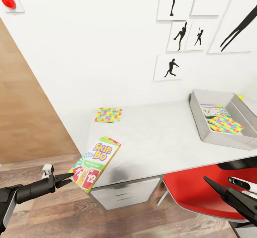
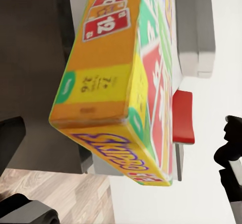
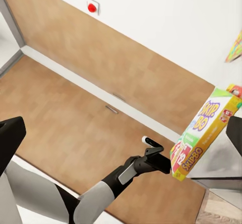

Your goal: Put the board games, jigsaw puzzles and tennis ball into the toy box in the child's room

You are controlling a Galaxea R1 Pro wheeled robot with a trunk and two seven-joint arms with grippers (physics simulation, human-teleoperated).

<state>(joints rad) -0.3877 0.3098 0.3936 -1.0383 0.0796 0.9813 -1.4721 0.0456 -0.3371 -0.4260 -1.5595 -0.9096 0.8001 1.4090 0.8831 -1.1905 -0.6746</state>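
Note:
A colourful Skip-Bo board game [image 1: 95,162] lies tilted over the table's front left corner, and my left gripper [image 1: 68,179] is open beside its lower corner. The left wrist view shows the box [image 2: 121,82] close up; in the right wrist view the box [image 3: 204,133] lies just beyond the end of my left arm. One jigsaw puzzle [image 1: 108,115] lies on the table [image 1: 157,138] near the wall. The grey toy box [image 1: 200,123] at the right holds another jigsaw puzzle [image 1: 225,124] and a flat board game [image 1: 213,110]. A yellow-green sliver, apparently the tennis ball [image 1: 241,97], peeks from behind it. My right gripper [image 1: 218,179] is open and empty, low at the right.
A red chair [image 1: 192,190] is tucked under the table in front of my right arm. Grey drawers [image 1: 125,195] sit beneath the table's left end. Wood floor and a wooden wall panel [image 1: 25,116] lie to the left. Black silhouette posters hang on the white wall.

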